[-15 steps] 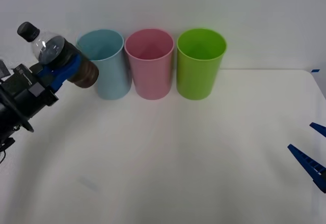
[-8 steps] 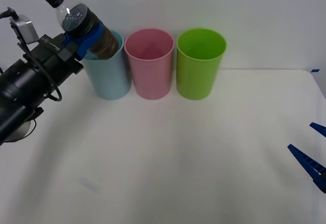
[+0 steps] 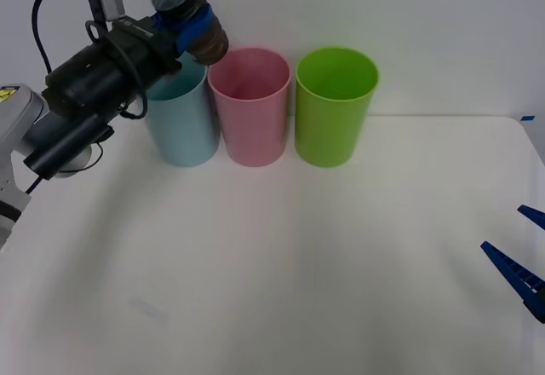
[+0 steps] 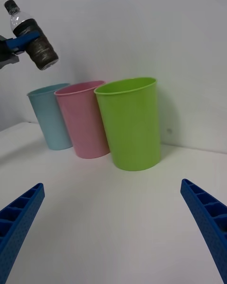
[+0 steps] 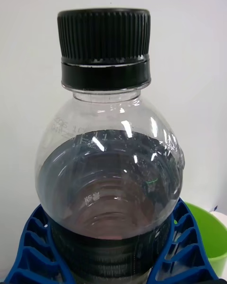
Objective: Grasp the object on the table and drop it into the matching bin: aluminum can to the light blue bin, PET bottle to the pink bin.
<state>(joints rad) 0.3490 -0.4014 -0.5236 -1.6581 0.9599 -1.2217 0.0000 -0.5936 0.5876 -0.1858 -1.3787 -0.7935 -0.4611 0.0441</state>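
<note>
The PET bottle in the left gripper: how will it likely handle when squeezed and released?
The PET bottle looks empty and clear above its label, so probably light. Its thin plastic wall may flex under the left gripper, whose fingers clamp the label band. Being round, it would likely roll if it missed the pink bin and landed on the table.

A: PET bottle: clear glossy plastic, ribbed black cap; left tool: ribbed blue plastic.
B: Pink bin, light blue bin: smooth plastic. Worktop: matt white.
</note>
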